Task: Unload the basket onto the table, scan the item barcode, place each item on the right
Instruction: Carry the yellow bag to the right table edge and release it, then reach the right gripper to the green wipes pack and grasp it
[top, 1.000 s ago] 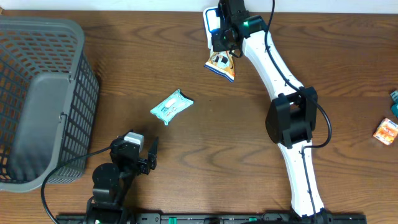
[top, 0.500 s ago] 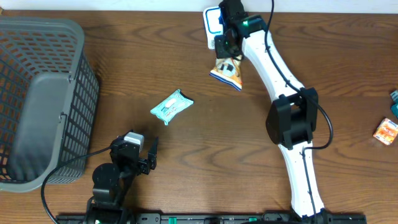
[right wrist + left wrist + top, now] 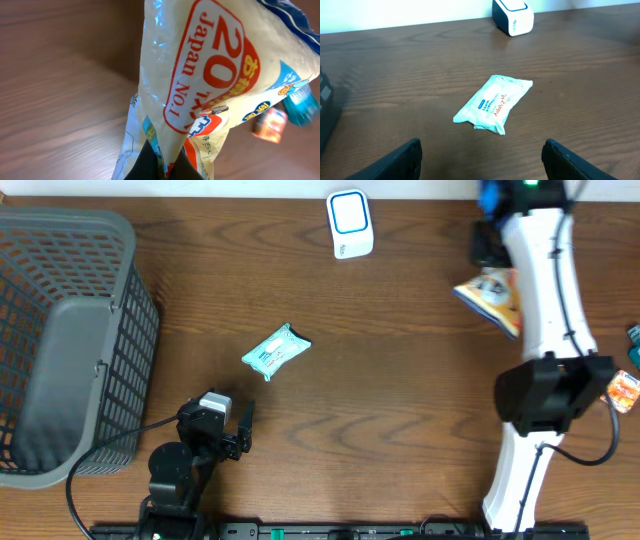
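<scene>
Wooden counter (image 3: 400, 410): open wood is seen across centre and front.
Snack bag (image 3: 492, 292) is gripped by the clenched right end effector (image 3: 167, 167) near the far right edge, well apart from the scanner (image 3: 349, 223); the left end effector (image 3: 481, 162) is released.

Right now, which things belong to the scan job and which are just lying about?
Job: snack bag, pinched in the right gripper; white scanner.
Lying about: wet-wipes pack; grey basket; orange packet.
</scene>
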You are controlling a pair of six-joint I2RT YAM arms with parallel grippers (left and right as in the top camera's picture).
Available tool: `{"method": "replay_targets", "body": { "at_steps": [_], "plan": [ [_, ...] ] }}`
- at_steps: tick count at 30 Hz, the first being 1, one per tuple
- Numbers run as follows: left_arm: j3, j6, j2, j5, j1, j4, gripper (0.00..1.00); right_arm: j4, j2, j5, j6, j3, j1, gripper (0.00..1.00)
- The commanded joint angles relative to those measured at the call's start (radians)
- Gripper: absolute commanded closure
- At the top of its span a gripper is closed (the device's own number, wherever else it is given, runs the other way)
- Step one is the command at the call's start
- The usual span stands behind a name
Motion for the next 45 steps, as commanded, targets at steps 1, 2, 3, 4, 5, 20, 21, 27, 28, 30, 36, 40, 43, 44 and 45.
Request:
{"method": "replay_targets", "body": {
  "at_steps": [1,2,3,4,5,20,21,27,28,30,36,40,43,44,45],
  "plan": [
    [-0.018,-0.016,-0.005,0.016,0.005,-0.025,0.23,0.026,0.014,0.084,0.039,-0.080,-0.127,0.99],
    [-0.018,-0.016,-0.005,0.016,0.005,-0.025,0.23,0.045,0.014,0.084,0.039,-0.111,-0.157,0.99],
    [-0.018,-0.016,-0.005,0.016,0.004,-0.025,0.23,0.068,0.014,0.084,0.040,-0.146,-0.187,0.99],
    [-0.018,-0.016,-0.005,0.016,0.004,-0.025,0.23,0.100,0.014,0.084,0.043,-0.190,-0.221,0.99],
    [-0.018,-0.016,-0.005,0.016,0.005,-0.025,0.23,0.125,0.014,0.084,0.042,-0.221,-0.245,0.99],
    [-0.018,-0.016,-0.005,0.016,0.005,-0.025,0.23,0.314,0.006,-0.060,-0.013,-0.391,-0.555,0.01],
    [-0.018,-0.016,-0.005,0.016,0.005,-0.025,0.23,0.314,-0.002,-0.080,-0.012,-0.391,-0.562,0.01],
    [-0.018,-0.016,-0.005,0.016,0.005,-0.025,0.23,0.308,-0.130,-0.294,-0.011,-0.391,-0.555,0.01],
    [-0.018,-0.016,-0.005,0.016,0.005,-0.025,0.23,0.301,-0.162,-0.342,-0.011,-0.391,-0.546,0.01],
    [-0.018,-0.016,-0.005,0.016,0.005,-0.025,0.23,0.259,-0.242,-0.431,-0.011,-0.391,-0.514,0.01],
    [-0.018,-0.016,-0.005,0.016,0.005,-0.025,0.23,0.131,-0.460,-0.531,0.113,-0.391,-0.333,0.01],
    [-0.018,-0.016,-0.005,0.016,0.005,-0.025,0.23,0.097,-0.549,-0.533,0.199,-0.391,-0.141,0.01],
    [-0.018,-0.016,-0.005,0.016,0.005,-0.025,0.23,0.093,-0.575,-0.525,0.206,-0.391,-0.013,0.01],
    [-0.018,-0.016,-0.005,0.016,0.005,-0.025,0.23,0.093,-0.577,-0.521,0.214,-0.391,0.019,0.01],
    [-0.018,-0.016,-0.005,0.016,0.004,-0.025,0.23,0.094,-0.578,-0.518,0.221,-0.391,0.069,0.01]
  ]
}}
